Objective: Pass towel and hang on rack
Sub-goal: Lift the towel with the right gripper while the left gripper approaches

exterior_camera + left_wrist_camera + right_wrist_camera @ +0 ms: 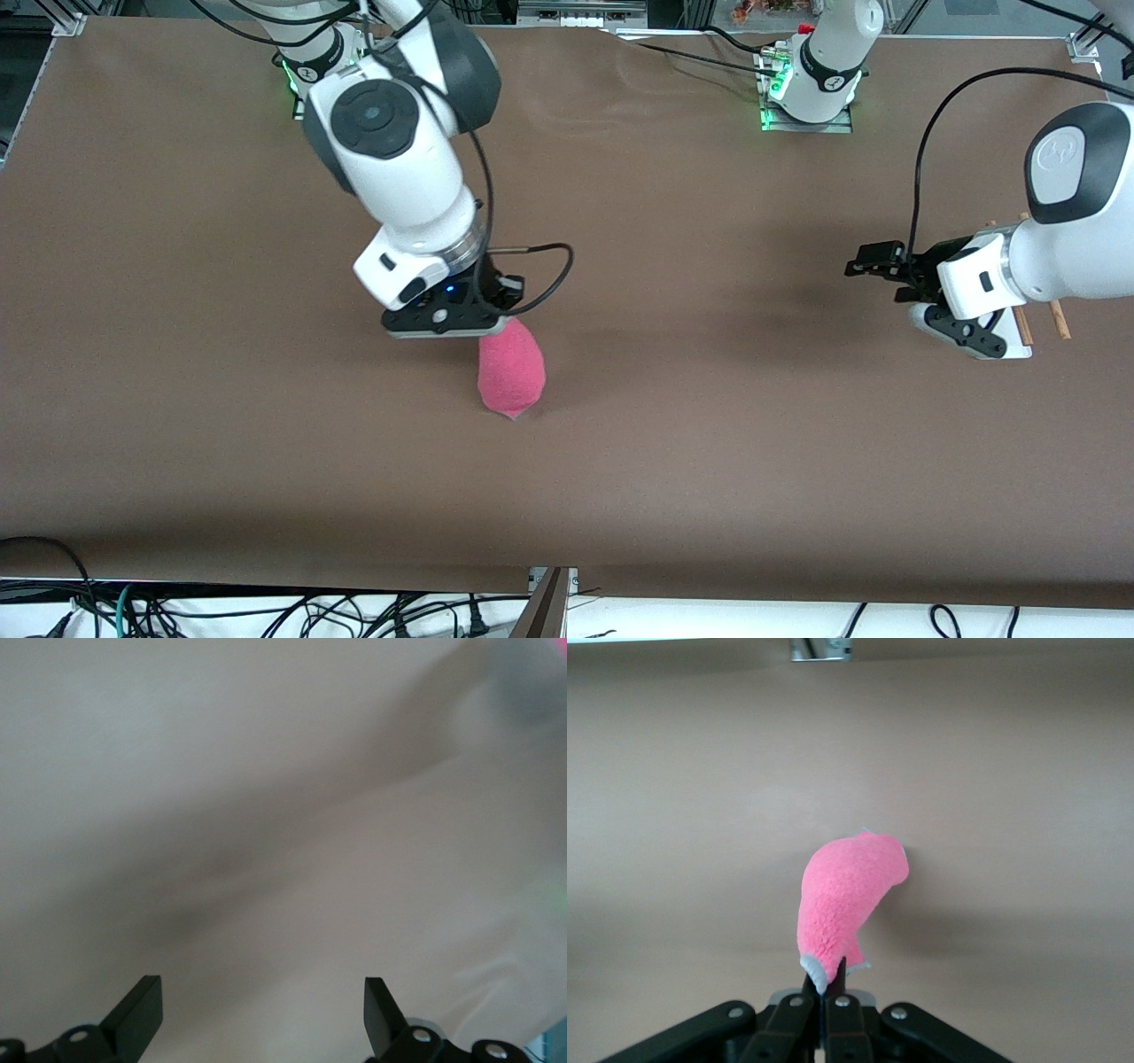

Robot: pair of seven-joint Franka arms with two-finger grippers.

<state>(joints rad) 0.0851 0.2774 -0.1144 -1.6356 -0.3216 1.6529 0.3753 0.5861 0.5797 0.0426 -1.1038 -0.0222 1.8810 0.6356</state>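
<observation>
My right gripper point(490, 331) is shut on one corner of the pink-red towel point(511, 372) and holds it over the middle of the table. In the right wrist view the towel point(846, 899) hangs bunched from the closed fingertips of the right gripper point(825, 979), grey trim showing at the pinch. My left gripper point(873, 266) is open and empty, held pointing mostly down above the table at the left arm's end. In the left wrist view its gripper point(263, 1014) shows spread fingers point(142, 1014) over blurred table. The rack is mostly hidden under the left arm; only brown rod ends point(1060, 323) show.
The brown table point(709, 461) is bare around the towel. Cables hang below the table edge nearest the front camera point(266, 611). The arm bases stand along the edge farthest from that camera.
</observation>
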